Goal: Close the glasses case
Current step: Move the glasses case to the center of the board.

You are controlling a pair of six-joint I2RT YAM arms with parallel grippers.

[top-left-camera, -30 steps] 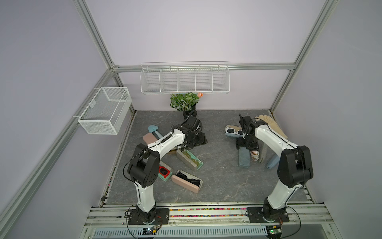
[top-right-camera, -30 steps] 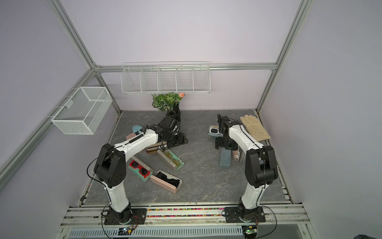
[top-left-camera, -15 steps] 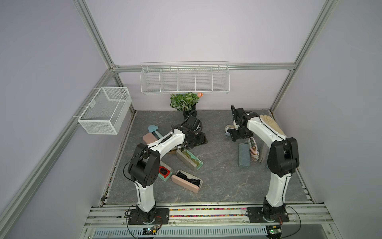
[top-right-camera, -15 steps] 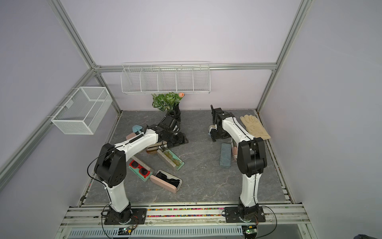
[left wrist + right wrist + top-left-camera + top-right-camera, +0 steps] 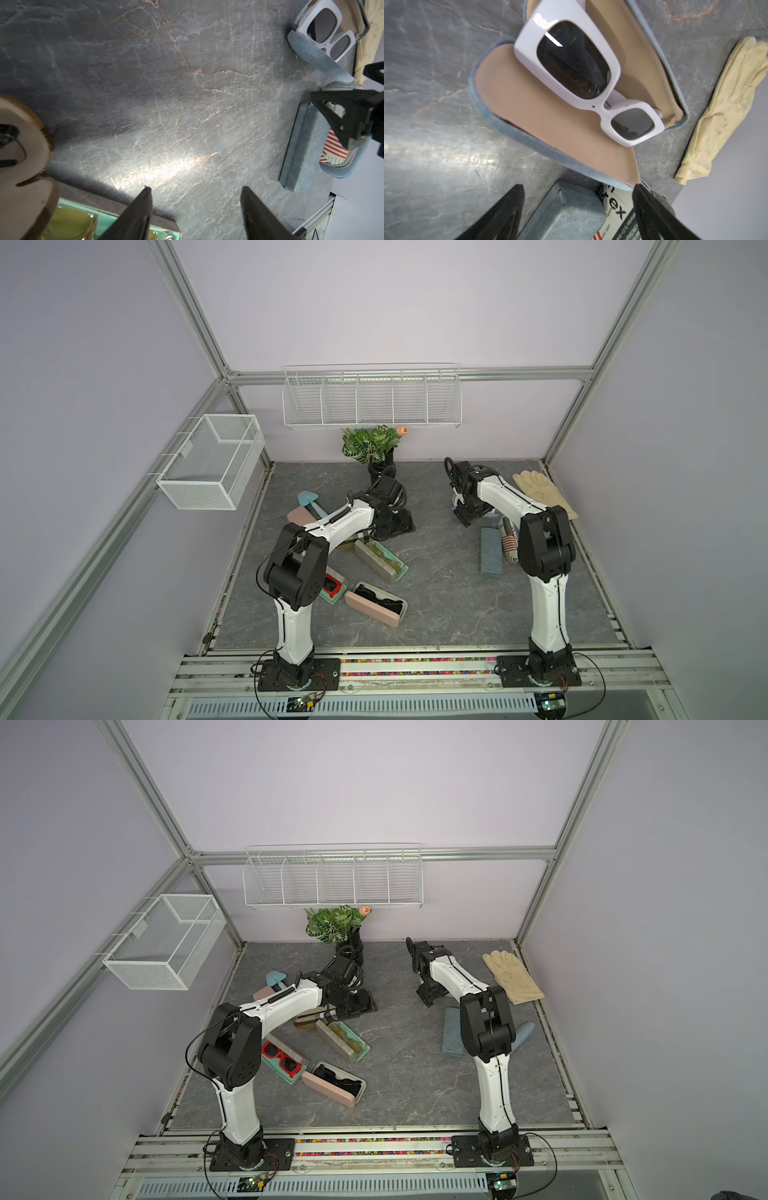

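One open case, pale blue felt outside and tan inside, lies at the table's back right near one yellow glove and two other cases, holding one pair of white sunglasses, with the right gripper open and empty beside its end and the left gripper open, empty, well apart.

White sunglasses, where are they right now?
In the right wrist view, the white sunglasses lie in the open blue case on the right side, beside the cream glove.

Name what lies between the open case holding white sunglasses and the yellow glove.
Only bare grey table separates open case and glove, shown in the right wrist view.
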